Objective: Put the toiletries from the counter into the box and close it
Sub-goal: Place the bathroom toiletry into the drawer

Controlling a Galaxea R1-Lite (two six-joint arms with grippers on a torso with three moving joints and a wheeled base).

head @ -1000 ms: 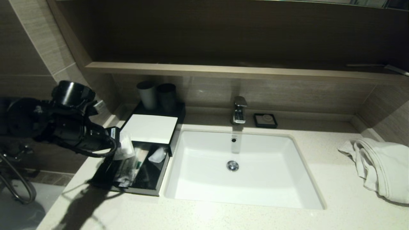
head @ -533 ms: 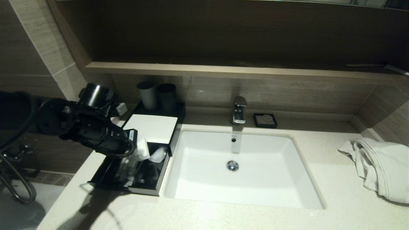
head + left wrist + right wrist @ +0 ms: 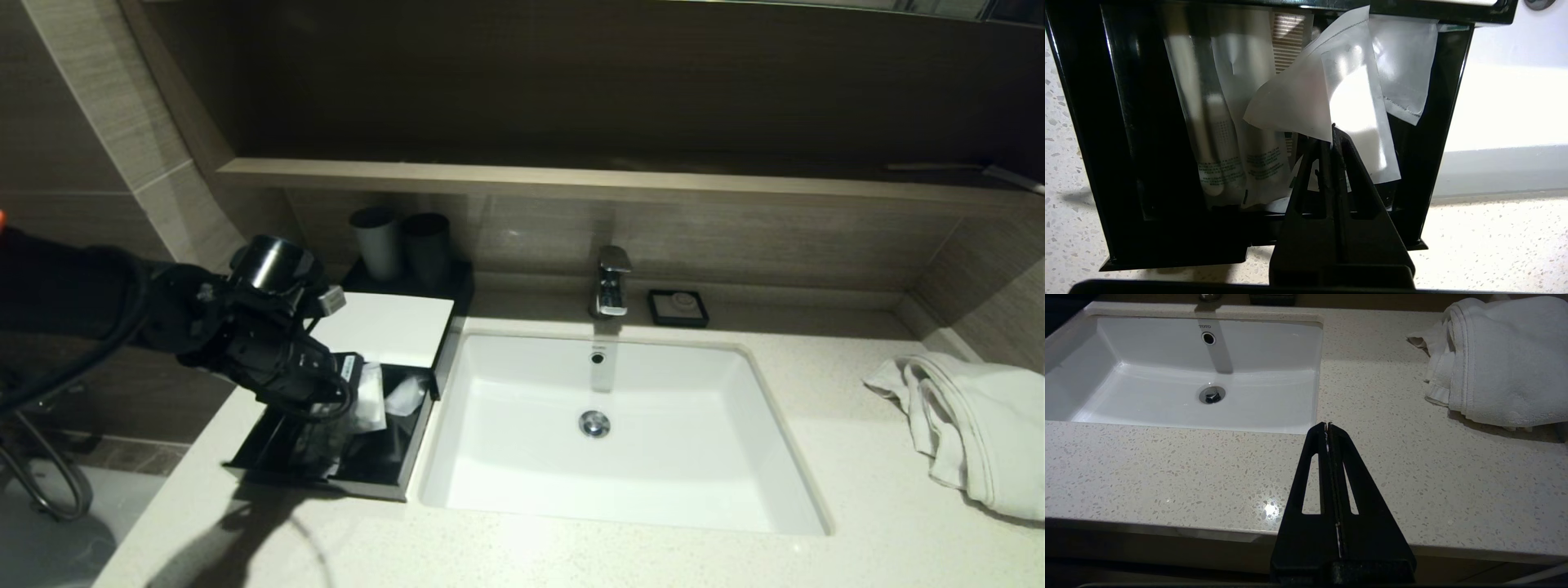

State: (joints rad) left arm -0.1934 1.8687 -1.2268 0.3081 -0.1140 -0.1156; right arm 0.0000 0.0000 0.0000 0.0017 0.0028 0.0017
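Observation:
The black box (image 3: 408, 457) stands on the counter left of the sink, its white lid (image 3: 384, 328) slid back over the far half. Several wrapped toiletries (image 3: 1224, 134) lie inside it. My left gripper (image 3: 359, 400) hangs over the open half, shut on a white sachet (image 3: 371, 398) that it holds by one corner. In the left wrist view the sachet (image 3: 1310, 102) dangles from the closed gripper (image 3: 1331, 134) just above the box (image 3: 1081, 122). Another sachet (image 3: 1404, 69) leans on the sink-side wall. My right gripper (image 3: 1327, 426) is shut and empty over the counter's front edge.
The white sink (image 3: 620, 498) with a tap (image 3: 611, 282) lies right of the box. Two dark cups (image 3: 400, 241) stand behind the box. A small black soap dish (image 3: 678, 307) sits by the tap. A white towel (image 3: 971, 425) lies far right.
My left arm has moved right and down with the sachet, from beside the box's outer edge to over its open half.

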